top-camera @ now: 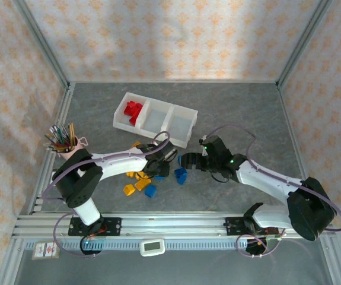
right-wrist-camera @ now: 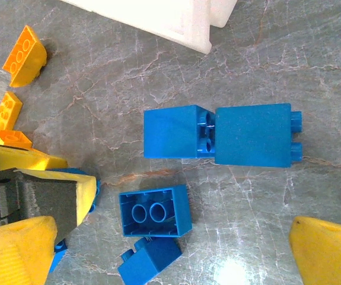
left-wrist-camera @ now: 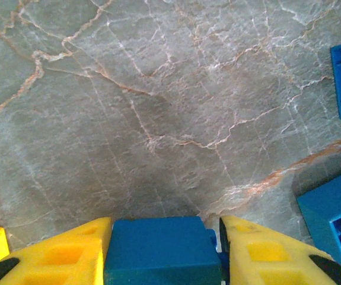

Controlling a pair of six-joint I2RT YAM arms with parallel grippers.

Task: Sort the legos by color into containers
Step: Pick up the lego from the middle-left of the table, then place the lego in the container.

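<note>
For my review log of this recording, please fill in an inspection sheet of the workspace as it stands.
Surface: grey marbled table, no spills seen.
Job's things: white three-bin tray; red bricks in its left bin, nothing seen in the other two; blue bricks and orange bricks loose on the table.
Clutter: pink cup of pencils; small white device on the near rail.
Hands: left hand shut on a blue brick; right hand open above loose blue bricks.
Cables: cables loop along each arm.
Surroundings: patterned walls, metal frame.
</note>
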